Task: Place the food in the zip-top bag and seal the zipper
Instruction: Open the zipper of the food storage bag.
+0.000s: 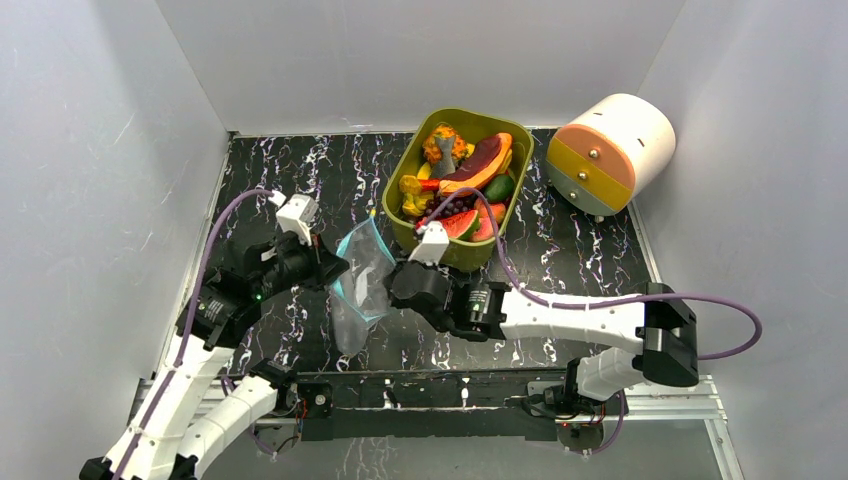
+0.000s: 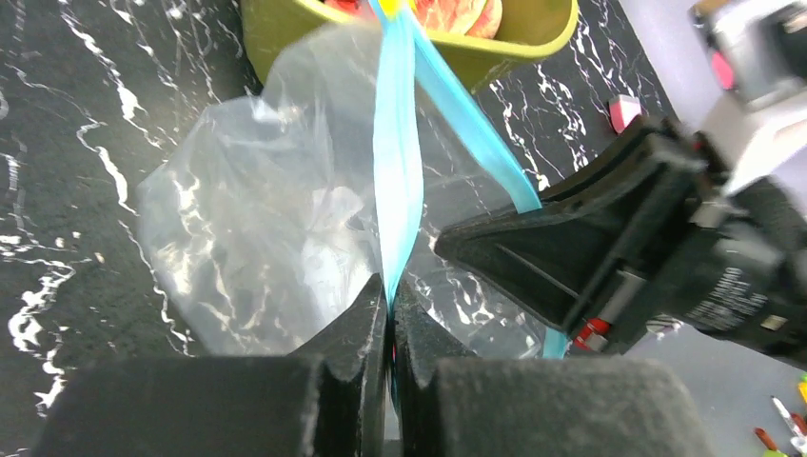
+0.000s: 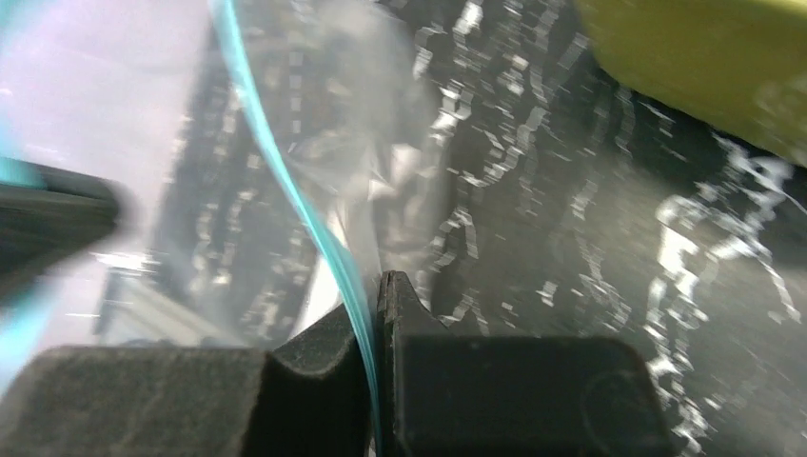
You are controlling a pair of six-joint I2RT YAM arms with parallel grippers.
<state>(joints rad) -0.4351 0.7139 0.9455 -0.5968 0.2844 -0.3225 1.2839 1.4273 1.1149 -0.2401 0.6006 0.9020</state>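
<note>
Now we are pinching the zipper (image 2: 398, 162) from both sides: the left gripper (image 2: 392, 293) is pressing its fingers together on one teal lip, and the right gripper (image 3: 375, 290) is clamping the other. Below and between our fingers the zip-top bag (image 2: 238, 219) is sagging, probably so its mouth can part. The food (image 1: 480, 165) is lying in the olive tub (image 1: 478, 256) just beyond our fingertips, not yet bagged.

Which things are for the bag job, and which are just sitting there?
For the job: toy food, zip-top bag, zipper, left gripper and right gripper, both pinching the zipper.
Just there: green tub holding the food, round drawer box.
</note>
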